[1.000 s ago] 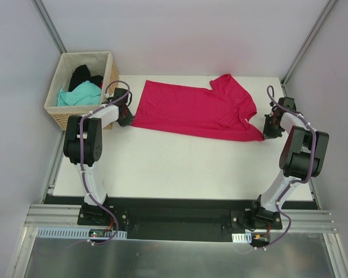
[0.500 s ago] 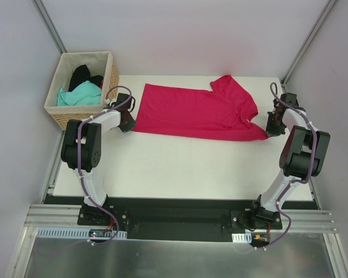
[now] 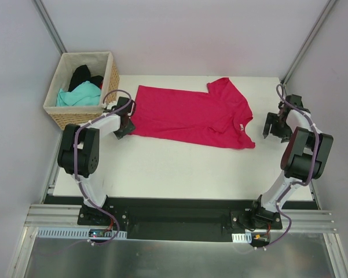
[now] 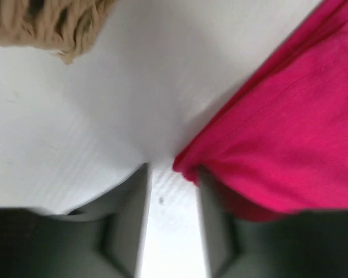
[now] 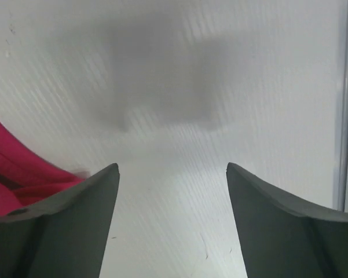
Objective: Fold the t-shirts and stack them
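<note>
Between plain grey walls, the smooth white worktop (image 3: 179, 168) bears a flat crimson-pink t-shirt (image 3: 191, 116) beside a woven wicker basket (image 3: 63, 116), left end effector (image 4: 172, 174) narrowly parted, right end effector (image 5: 172, 174) wide, both empty.

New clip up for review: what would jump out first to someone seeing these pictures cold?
The crimson-pink shirt strikes first, spread nearly flat across the far half of the white table. At the far left stands a wicker basket holding a teal shirt and a black shirt, bunched. The left gripper sits at the pink shirt's left edge, the right gripper off its right edge, both open and empty.
</note>
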Available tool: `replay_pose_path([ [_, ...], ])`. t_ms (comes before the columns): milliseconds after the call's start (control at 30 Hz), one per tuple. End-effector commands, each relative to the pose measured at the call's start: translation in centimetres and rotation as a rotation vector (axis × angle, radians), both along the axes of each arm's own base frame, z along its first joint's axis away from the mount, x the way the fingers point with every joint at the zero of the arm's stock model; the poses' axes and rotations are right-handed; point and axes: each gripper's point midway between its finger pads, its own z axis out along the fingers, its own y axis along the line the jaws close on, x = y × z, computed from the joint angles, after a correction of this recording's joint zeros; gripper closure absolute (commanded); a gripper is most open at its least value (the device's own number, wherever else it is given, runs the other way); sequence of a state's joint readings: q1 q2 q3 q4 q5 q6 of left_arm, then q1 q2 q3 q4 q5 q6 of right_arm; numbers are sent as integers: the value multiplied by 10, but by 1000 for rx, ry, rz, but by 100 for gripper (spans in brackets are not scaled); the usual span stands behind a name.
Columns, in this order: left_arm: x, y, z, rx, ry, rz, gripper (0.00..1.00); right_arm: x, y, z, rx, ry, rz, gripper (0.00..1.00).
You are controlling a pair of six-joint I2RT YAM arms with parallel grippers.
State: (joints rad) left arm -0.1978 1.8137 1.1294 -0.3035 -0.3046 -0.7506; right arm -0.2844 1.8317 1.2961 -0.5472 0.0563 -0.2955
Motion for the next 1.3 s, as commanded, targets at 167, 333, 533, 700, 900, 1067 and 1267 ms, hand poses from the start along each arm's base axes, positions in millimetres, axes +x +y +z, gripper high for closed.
replay_pose_path([
  [167, 18, -44, 97, 36, -205, -170, 7, 6, 54, 117, 196, -291, 25, 6],
  [333, 29, -79, 136, -14, -297, -255, 7, 10, 111, 130, 296, -371, -22, 5],
  [533, 28, -118, 135, -152, -280, -320, 8, 25, 177, 100, 584, -424, -153, 7],
  [700, 27, -121, 109, -158, -229, -304, 7, 37, 194, 58, 573, -323, -164, 6],
  [900, 37, -93, 73, -74, -162, -232, 13, 54, 193, 35, 552, -281, -179, 6],
  [1067, 41, -61, 61, 72, -132, -237, 16, 50, 181, 17, 477, -238, -200, 6],
  [1267, 43, -46, 35, 146, -56, -285, 24, 41, 170, 6, 413, -197, -191, 6],
])
